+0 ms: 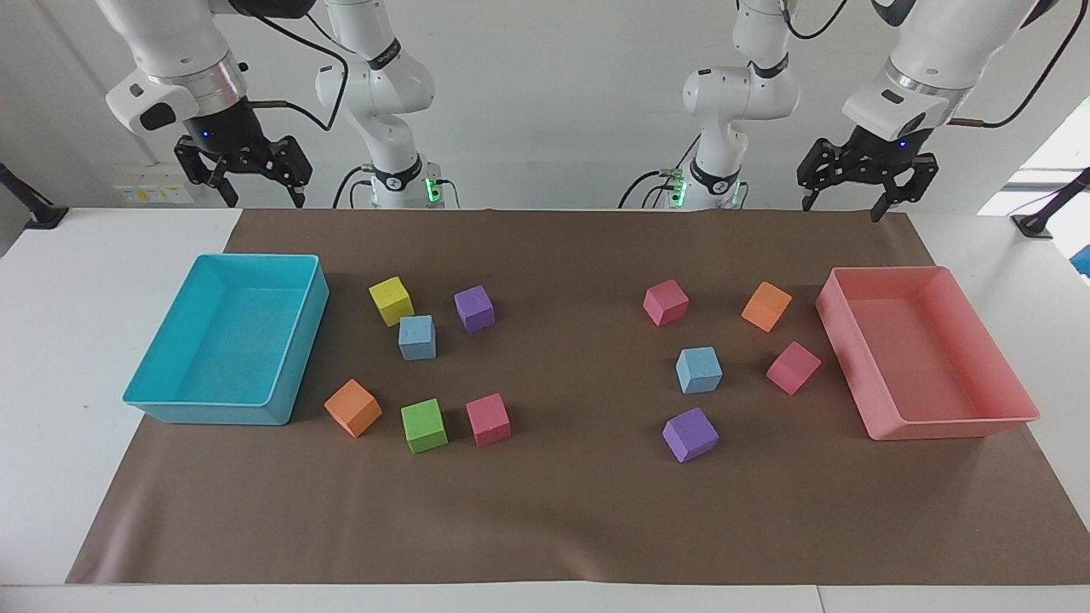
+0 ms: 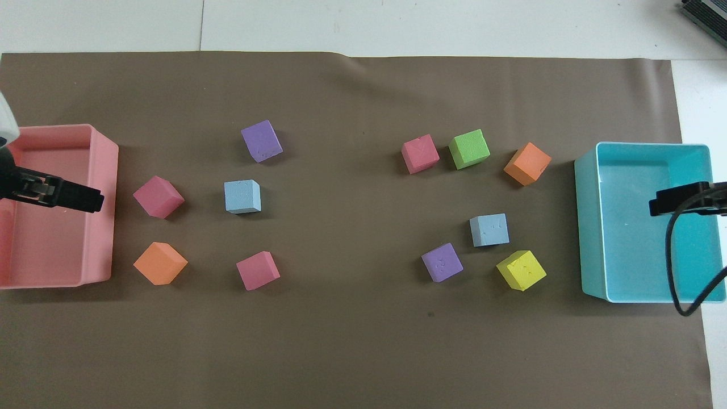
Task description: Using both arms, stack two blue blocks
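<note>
Two sky-blue blocks lie apart on the brown mat. One (image 1: 417,338) (image 2: 489,230) lies toward the right arm's end, between a yellow cube and a purple cube. The other (image 1: 699,369) (image 2: 242,196) lies toward the left arm's end, among pink, orange and purple cubes. My left gripper (image 1: 843,207) (image 2: 74,197) hangs open and empty, high over the pink tray (image 1: 954,421) (image 2: 108,170). My right gripper (image 1: 262,203) (image 2: 676,200) hangs open and empty, high over the cyan tray (image 1: 204,413) (image 2: 590,227). Neither gripper touches a block.
Other cubes lie around the blue ones: yellow (image 1: 391,300), purple (image 1: 474,308), orange (image 1: 352,408), green (image 1: 424,426) and pink (image 1: 488,419) toward the right arm's end; pink (image 1: 665,302), orange (image 1: 765,306), pink (image 1: 793,368) and purple (image 1: 690,434) toward the left arm's end.
</note>
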`<state>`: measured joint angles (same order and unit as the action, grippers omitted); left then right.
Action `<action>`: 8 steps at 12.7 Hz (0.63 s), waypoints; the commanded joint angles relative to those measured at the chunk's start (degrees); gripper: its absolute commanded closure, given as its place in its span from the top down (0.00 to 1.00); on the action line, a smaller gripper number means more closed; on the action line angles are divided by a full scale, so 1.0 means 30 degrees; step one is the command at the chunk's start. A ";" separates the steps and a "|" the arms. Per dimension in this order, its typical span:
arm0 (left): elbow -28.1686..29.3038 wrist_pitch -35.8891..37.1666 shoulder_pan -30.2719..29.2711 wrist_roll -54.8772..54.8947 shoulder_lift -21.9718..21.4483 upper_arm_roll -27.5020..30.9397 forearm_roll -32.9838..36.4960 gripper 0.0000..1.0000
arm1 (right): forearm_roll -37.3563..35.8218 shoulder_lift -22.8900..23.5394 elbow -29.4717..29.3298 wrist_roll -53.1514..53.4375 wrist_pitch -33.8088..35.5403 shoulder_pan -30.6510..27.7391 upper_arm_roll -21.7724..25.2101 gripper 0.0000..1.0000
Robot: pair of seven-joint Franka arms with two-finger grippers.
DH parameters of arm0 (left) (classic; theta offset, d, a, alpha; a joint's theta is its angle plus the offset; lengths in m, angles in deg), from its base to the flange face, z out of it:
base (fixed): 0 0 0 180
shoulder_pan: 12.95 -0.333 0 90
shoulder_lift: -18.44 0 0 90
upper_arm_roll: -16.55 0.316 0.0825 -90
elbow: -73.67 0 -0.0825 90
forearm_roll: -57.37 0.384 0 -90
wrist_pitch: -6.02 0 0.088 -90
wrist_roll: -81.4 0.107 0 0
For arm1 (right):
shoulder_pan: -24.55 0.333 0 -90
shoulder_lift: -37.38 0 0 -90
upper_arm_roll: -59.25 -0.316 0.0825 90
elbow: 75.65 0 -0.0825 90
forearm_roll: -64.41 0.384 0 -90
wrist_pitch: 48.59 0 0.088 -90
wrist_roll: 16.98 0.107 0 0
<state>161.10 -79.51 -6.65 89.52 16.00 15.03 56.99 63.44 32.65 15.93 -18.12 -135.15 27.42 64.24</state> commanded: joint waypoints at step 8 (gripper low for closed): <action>0.0155 -0.0054 -0.0224 0.0019 -0.0241 -0.0108 0.0009 1.00 | -0.0029 -0.0504 0.0615 -0.0088 -0.0327 -0.0019 -0.0053 1.00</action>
<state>161.10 -79.55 -6.65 89.52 16.00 15.09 56.99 63.44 32.65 15.94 -18.12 -135.15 27.42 64.24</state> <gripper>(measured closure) 0.000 0.000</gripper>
